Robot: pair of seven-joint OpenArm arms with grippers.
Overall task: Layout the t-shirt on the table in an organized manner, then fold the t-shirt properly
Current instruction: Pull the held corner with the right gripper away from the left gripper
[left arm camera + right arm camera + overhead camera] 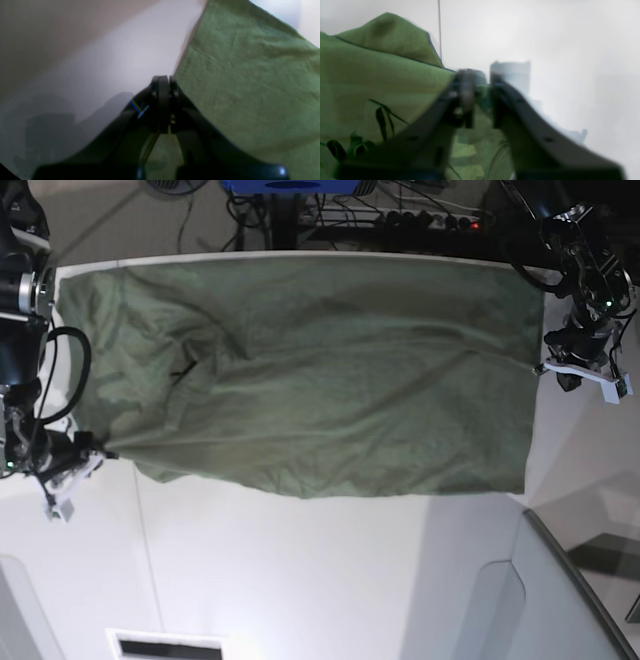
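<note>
The olive-green t-shirt (320,370) lies spread wide across the back half of the white table (300,580), wrinkled in the middle. My left gripper (545,367) sits at the shirt's right edge. In the left wrist view its jaws (163,78) are pressed together right on the hem of the t-shirt (250,87). My right gripper (98,452) is at the shirt's front left corner, which is drawn out to a point. The right wrist view is blurred, but green cloth of the t-shirt (382,75) shows between that gripper's (482,82) fingers.
Cables and a power strip (430,220) run behind the table's back edge. A grey panel (570,600) stands at the front right. A dark slot (165,647) sits at the front edge. A thin seam line (145,540) crosses the tabletop.
</note>
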